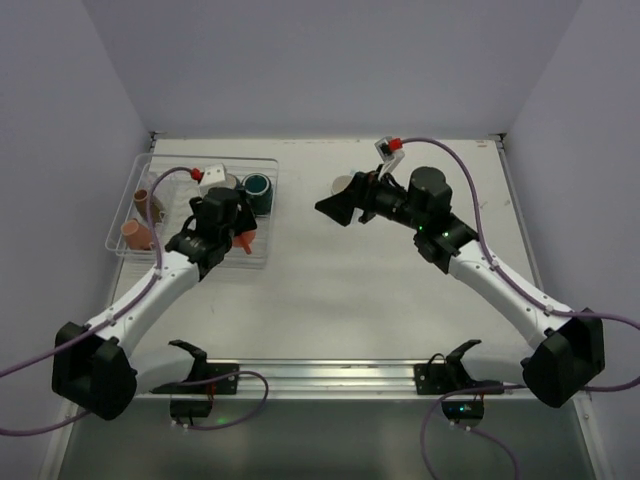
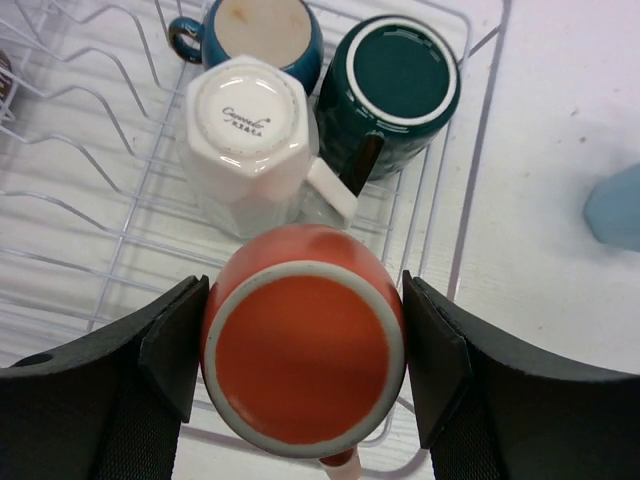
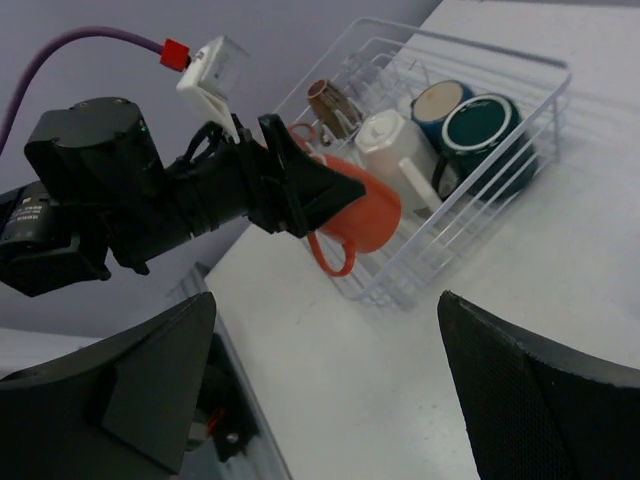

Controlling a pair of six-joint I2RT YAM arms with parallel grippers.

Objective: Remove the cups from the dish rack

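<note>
The left gripper [image 2: 305, 345] clamps an upturned orange mug [image 2: 300, 385] at the near right corner of the dish rack [image 1: 175, 215]. Its two dark fingers [image 2: 170, 345] press against opposite sides of the mug, and the jaws stand fairly wide to span it. The mug's flat base faces the wrist camera. From the right wrist view its handle hangs down over the rack's near rim. The mug has left the rack's base.

Further in, three more mugs crowd the rack's right end. A white eight-sided mug [image 2: 250, 130] stands upside down just beyond the orange one. A dark teal mug [image 2: 395, 85], also upside down, sits just to its right. A blue mug [image 2: 255, 35] with a pale round face lies at the far edge. Two small cups, one pinkish [image 1: 133, 235] and one brownish [image 1: 143, 200], stand at the rack's left side.

The right gripper [image 3: 325, 340] hangs over the middle of the white table [image 1: 380, 300], well right of the rack. Its jaws are spread wide with nothing between them.

A light blue object [image 2: 615, 205] rests on the table right of the rack, too blurred and cut off to identify.
</note>
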